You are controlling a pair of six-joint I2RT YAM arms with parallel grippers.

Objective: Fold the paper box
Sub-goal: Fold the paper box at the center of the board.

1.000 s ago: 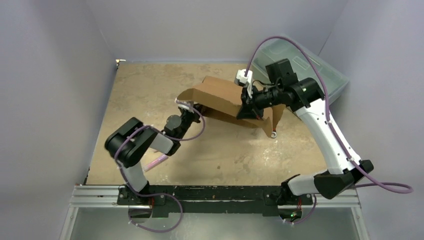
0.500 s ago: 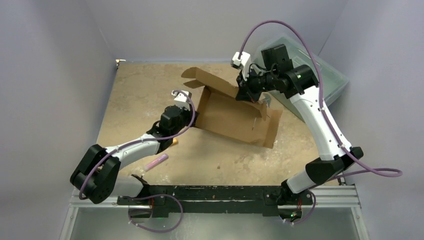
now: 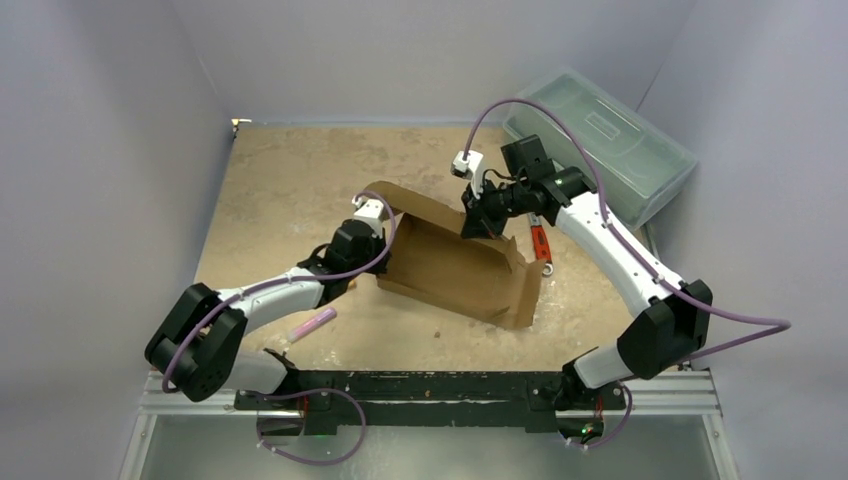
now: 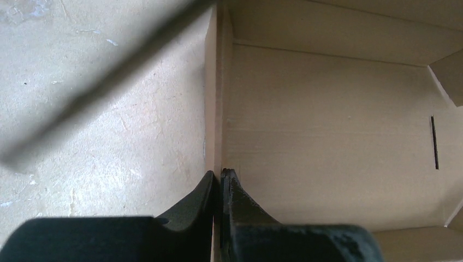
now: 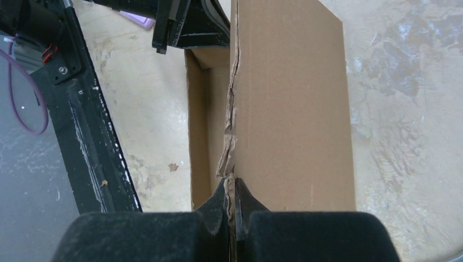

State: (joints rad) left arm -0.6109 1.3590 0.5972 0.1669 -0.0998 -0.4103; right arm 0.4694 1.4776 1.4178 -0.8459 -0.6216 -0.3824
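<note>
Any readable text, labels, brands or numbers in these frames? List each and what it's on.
No text can be read in any view.
On the paper box: plain brown cardboard, no print on the faces shown.
On the toolbox: a rectangular patch on the lid, too small to read if it carries any text.
On the pink stick: too small to tell.

One paper box, one toolbox, one pink marker.
</note>
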